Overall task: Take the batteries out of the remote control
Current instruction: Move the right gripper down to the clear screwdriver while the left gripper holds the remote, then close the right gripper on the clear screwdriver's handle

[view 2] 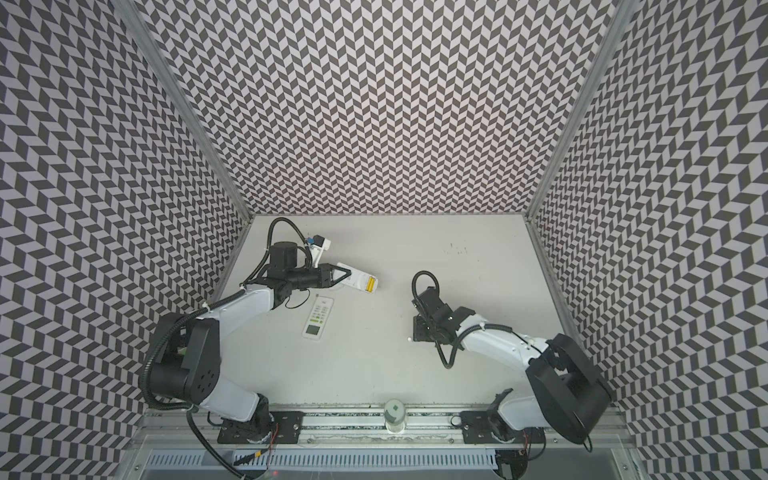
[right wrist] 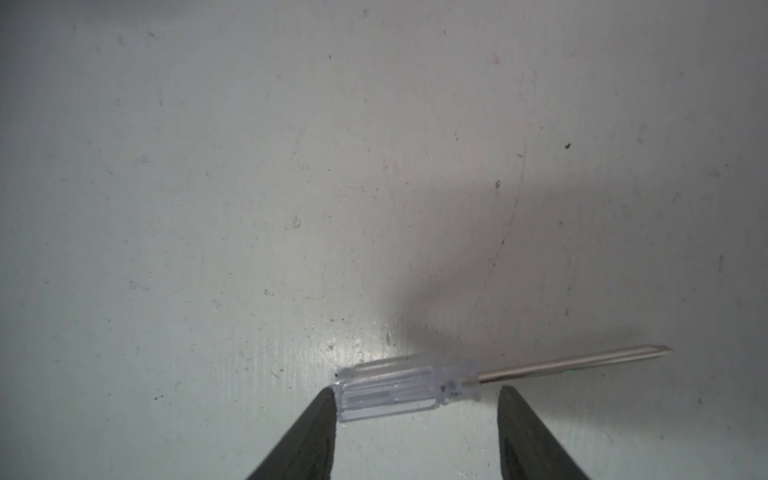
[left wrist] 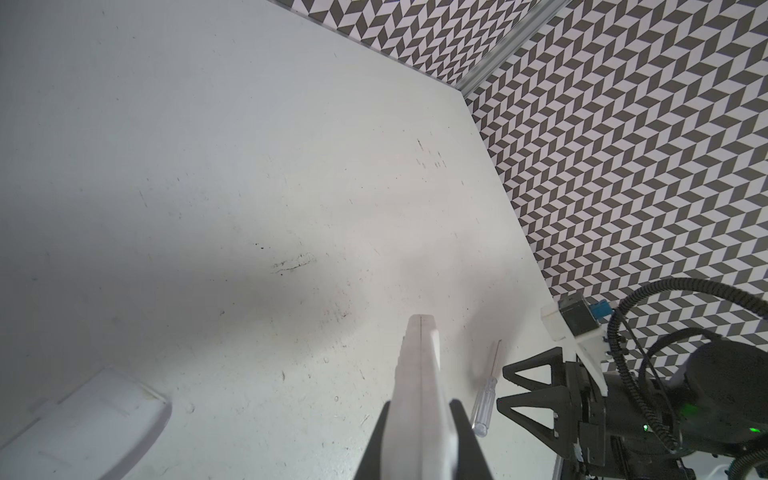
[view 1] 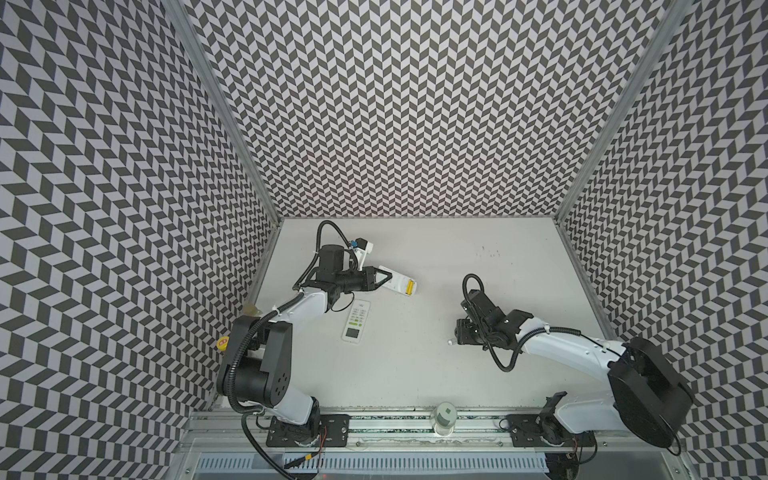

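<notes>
Two yellow batteries [view 1: 410,287] [view 2: 370,284] are seen side by side in the open compartment at one end of the remote control [view 1: 398,281]. Further cells cannot be made out. The remote control's other end is clamped between the closed fingers of the left hand [view 1: 390,277]. Whether it rests on the worktop [view 1: 415,374] or is lifted off it cannot be told. In the left wrist view it is shown edge-on, with the compartment hidden.

A second remote [view 1: 356,321] lies keys-up just beside the held one, on its side toward the arm bases. A white flat piece [left wrist: 83,428], blurred and cut off by the frame, is seen near the remote control; what it is cannot be told.

Well apart from the remote control, toward the right arm, a clear-handled screwdriver [right wrist: 407,390] lies flat. The right hand [right wrist: 417,390] is set astride it, partly open. One fingertip [right wrist: 320,411] is just short of the handle's butt, the other stands clear of the shaft, and nothing is gripped. In both top views the screwdriver is almost wholly hidden under that hand.
</notes>
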`<move>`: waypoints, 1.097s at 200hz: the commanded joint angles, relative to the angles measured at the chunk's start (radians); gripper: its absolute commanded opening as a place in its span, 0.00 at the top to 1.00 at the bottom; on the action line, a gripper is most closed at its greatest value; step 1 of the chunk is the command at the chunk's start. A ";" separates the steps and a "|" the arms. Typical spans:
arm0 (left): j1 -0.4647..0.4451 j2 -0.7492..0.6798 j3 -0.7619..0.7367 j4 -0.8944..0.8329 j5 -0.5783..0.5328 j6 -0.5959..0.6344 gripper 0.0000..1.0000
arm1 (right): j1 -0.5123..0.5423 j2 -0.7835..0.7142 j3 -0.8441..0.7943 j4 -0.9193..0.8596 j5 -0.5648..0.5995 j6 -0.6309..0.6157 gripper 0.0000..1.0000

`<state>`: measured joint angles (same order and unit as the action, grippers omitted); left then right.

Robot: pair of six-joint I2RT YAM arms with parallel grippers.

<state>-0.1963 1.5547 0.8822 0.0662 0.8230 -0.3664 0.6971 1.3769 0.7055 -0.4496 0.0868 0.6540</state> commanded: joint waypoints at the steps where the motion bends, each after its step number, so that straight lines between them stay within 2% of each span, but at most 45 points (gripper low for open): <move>1: 0.001 -0.028 0.005 0.015 -0.007 0.019 0.98 | -0.010 -0.011 -0.003 -0.008 0.012 0.035 0.40; 77: 0.015 -0.026 0.026 -0.013 -0.005 0.055 0.97 | -0.101 -0.024 -0.085 0.074 -0.068 -0.001 0.39; 102: 0.023 -0.030 0.032 -0.022 -0.029 0.057 0.97 | -0.141 0.002 -0.115 0.151 -0.115 -0.021 0.39; 136: 0.026 -0.043 0.021 -0.019 -0.019 0.059 0.97 | -0.176 0.098 -0.062 0.175 -0.144 -0.085 0.39; 219: 0.030 -0.048 0.013 -0.005 -0.012 0.052 0.97 | -0.174 0.291 0.122 0.207 -0.183 -0.183 0.39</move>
<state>-0.1738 1.5295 0.8829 0.0334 0.7982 -0.3229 0.5220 1.6142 0.8055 -0.2329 -0.0685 0.5064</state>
